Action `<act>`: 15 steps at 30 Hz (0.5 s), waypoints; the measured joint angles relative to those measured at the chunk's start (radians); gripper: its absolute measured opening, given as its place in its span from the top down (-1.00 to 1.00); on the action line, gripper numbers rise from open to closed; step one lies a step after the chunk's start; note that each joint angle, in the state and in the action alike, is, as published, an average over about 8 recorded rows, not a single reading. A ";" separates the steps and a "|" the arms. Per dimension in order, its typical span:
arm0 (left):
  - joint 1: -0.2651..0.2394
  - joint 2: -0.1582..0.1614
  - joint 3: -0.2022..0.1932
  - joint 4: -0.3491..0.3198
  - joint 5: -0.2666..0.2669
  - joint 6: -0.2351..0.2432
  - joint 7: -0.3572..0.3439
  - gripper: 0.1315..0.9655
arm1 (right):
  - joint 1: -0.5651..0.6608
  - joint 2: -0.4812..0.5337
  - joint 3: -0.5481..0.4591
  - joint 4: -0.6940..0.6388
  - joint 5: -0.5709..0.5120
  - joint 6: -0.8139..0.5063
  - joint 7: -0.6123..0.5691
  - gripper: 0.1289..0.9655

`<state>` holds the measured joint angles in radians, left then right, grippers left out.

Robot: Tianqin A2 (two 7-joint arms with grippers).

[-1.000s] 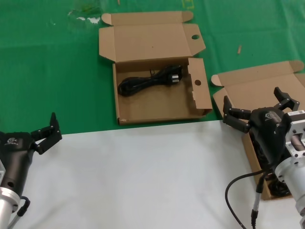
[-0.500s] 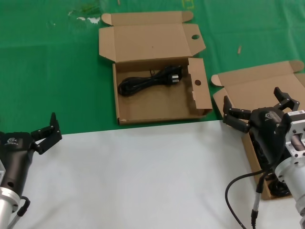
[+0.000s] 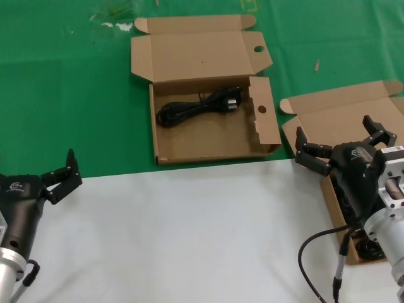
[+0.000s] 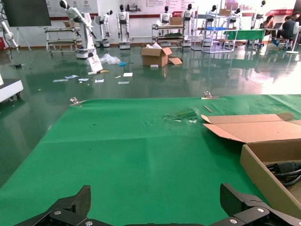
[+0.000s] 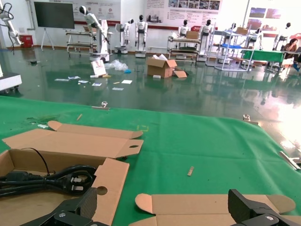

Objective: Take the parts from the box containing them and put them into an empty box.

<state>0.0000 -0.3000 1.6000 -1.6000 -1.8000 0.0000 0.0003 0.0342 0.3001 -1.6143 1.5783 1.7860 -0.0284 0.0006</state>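
The holed cardboard box (image 3: 202,144) lies open at the middle back, with one coiled black cable (image 3: 199,107) in it. The plain box (image 3: 344,113) lies open at the right; dark cables (image 3: 372,249) show in it, mostly hidden by my right arm. My right gripper (image 3: 334,136) is open and empty, above the plain box's lid. In the right wrist view the gripper (image 5: 162,207) is above the plain lid (image 5: 211,205), with the holed box (image 5: 109,176) and its cable (image 5: 51,179) at the left. My left gripper (image 3: 58,177) is open and empty, parked at the front left (image 4: 155,202).
A green mat (image 3: 63,95) covers the back of the table and a white sheet (image 3: 189,233) covers the front. A black cable (image 3: 306,252) loops from my right arm. The left wrist view shows the holed box's wall (image 4: 263,176).
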 joint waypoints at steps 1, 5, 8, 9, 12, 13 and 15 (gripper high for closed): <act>0.000 0.000 0.000 0.000 0.000 0.000 0.000 -1.00 | 0.000 0.000 0.000 0.000 0.000 0.000 0.000 -1.00; 0.000 0.000 0.000 0.000 0.000 0.000 0.000 -1.00 | 0.000 0.000 0.000 0.000 0.000 0.000 0.000 -1.00; 0.000 0.000 0.000 0.000 0.000 0.000 0.000 -1.00 | 0.000 0.000 0.000 0.000 0.000 0.000 0.000 -1.00; 0.000 0.000 0.000 0.000 0.000 0.000 0.000 -1.00 | 0.000 0.000 0.000 0.000 0.000 0.000 0.000 -1.00; 0.000 0.000 0.000 0.000 0.000 0.000 0.000 -1.00 | 0.000 0.000 0.000 0.000 0.000 0.000 0.000 -1.00; 0.000 0.000 0.000 0.000 0.000 0.000 0.000 -1.00 | 0.000 0.000 0.000 0.000 0.000 0.000 0.000 -1.00; 0.000 0.000 0.000 0.000 0.000 0.000 0.000 -1.00 | 0.000 0.000 0.000 0.000 0.000 0.000 0.000 -1.00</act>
<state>0.0000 -0.3000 1.6000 -1.6000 -1.8000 0.0000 0.0001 0.0342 0.3001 -1.6143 1.5783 1.7860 -0.0284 0.0006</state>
